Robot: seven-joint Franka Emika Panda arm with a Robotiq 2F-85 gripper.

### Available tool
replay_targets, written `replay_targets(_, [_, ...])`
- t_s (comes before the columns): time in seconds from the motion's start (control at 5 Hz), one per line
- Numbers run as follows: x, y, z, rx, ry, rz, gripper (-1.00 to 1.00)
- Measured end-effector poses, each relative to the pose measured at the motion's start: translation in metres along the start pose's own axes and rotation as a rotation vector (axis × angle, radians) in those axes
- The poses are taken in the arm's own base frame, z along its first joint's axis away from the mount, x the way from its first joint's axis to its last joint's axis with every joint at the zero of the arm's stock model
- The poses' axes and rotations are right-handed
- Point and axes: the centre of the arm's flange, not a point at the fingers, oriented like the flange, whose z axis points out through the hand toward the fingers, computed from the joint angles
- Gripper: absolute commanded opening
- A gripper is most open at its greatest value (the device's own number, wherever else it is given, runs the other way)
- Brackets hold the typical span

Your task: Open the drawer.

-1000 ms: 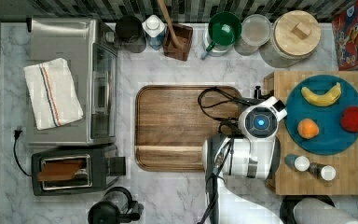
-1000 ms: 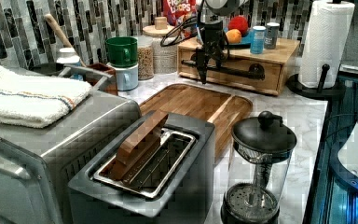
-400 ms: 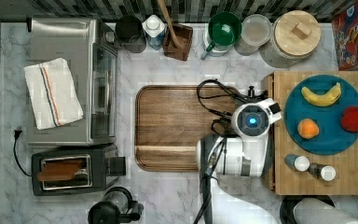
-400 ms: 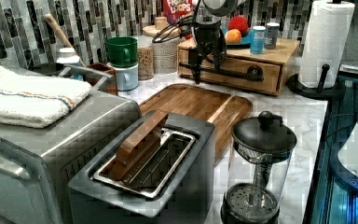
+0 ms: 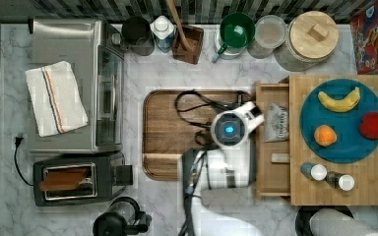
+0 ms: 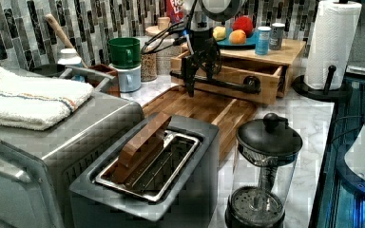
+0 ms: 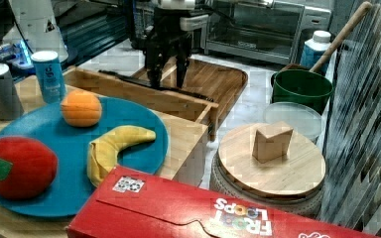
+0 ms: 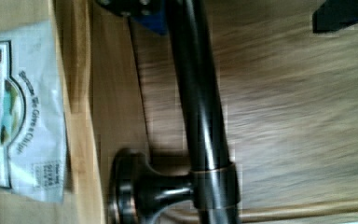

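Tray [image 5: 170, 132]: dark wooden, at 9 o'clock of the arm in the top view, on the marble counter.
Gripper [image 6: 198, 78]: pointing down at the drawer's front; its fingers straddle the black bar, open around the handle [image 6: 214, 81].
Drawer [image 5: 271, 162]: light wood, pulled partly out from under the block top, at 3 o'clock of the gripper in the top view.
Chip bag [image 5: 276, 123]: lies inside the drawer.
Plate [image 5: 344, 145]: teal, on the block top at 3 o'clock of the drawer, carrying banana, orange and apple.

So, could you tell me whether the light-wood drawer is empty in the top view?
No, the light-wood drawer stands pulled out with a grey snack packet lying inside it.
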Motion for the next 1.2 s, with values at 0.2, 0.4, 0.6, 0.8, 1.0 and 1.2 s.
replay_targets(0.2, [-0.01, -0.043, -0.006, 0.009, 0.004, -0.057, 1.0])
replay_targets(0.4, [-0.015, -0.073, -0.009, 0.017, 0.008, -0.1, 1.0])
replay_targets(0.6, [-0.02, -0.094, -0.011, 0.022, 0.012, -0.127, 1.0])
replay_targets(0.8, [-0.022, -0.102, -0.01, 0.023, 0.01, -0.11, 1.0])
replay_targets(1.0, [-0.02, -0.098, -0.01, 0.023, 0.011, -0.073, 1.0])
replay_targets(1.2, [-0.021, -0.1, -0.01, 0.024, 0.01, -0.061, 1.0])
